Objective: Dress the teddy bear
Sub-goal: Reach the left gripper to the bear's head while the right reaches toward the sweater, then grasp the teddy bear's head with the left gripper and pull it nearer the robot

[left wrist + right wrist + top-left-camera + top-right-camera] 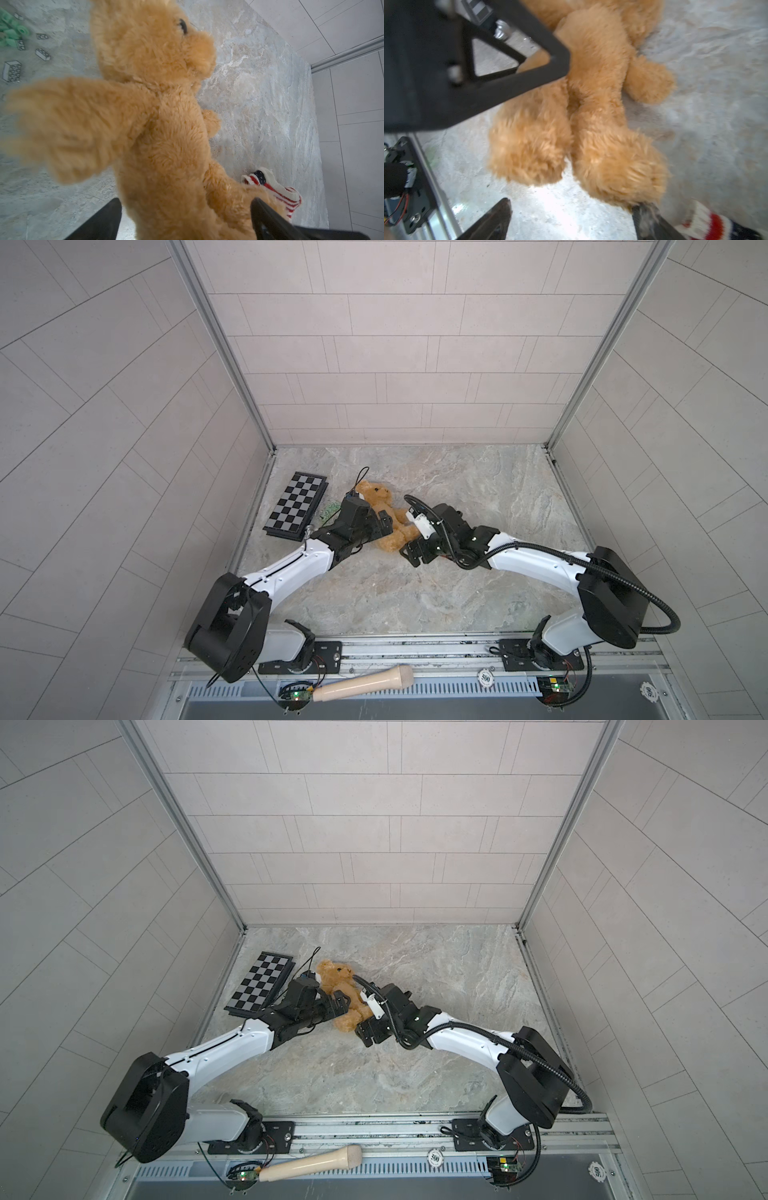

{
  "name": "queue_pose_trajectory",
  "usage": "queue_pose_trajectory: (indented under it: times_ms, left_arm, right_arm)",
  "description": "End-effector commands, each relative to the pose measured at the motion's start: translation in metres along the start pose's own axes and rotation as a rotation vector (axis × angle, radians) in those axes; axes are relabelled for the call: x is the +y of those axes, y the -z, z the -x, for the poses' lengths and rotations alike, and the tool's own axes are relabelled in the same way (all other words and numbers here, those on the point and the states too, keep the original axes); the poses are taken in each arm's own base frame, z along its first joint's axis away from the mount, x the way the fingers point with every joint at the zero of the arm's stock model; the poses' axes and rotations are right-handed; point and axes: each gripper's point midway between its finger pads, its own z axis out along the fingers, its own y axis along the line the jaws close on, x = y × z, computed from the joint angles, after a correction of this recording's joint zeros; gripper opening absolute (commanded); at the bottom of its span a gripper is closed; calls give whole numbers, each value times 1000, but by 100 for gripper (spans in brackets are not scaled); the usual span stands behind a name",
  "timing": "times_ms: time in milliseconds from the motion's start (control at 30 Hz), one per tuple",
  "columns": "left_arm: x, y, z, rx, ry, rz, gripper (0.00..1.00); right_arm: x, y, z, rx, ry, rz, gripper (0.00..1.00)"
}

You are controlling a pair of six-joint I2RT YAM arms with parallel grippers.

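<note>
The teddy bear lies on its side on the marble table, head toward the back wall. In the left wrist view its golden-brown body fills the frame. My left gripper is open, one finger on each side of the bear's lower body, with a gap showing at one finger. My right gripper is open at the bear's feet; one fingertip touches a foot. The red-and-white striped sweater lies on the table just past that foot, hidden under my right arm in both top views.
A folded chessboard lies left of the bear, near the left wall. A clear bag of green pieces, with bricks printed on it, lies between the two. A wooden handle and a poker chip rest on the front rail.
</note>
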Motion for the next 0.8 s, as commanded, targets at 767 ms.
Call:
queue_pose_trajectory:
  times_ms: [767]
  left_arm:
    - [11, -25, -25, 153, -256, 123, 72]
  right_arm:
    - [-52, 86, -1, -192, -159, -79, 87]
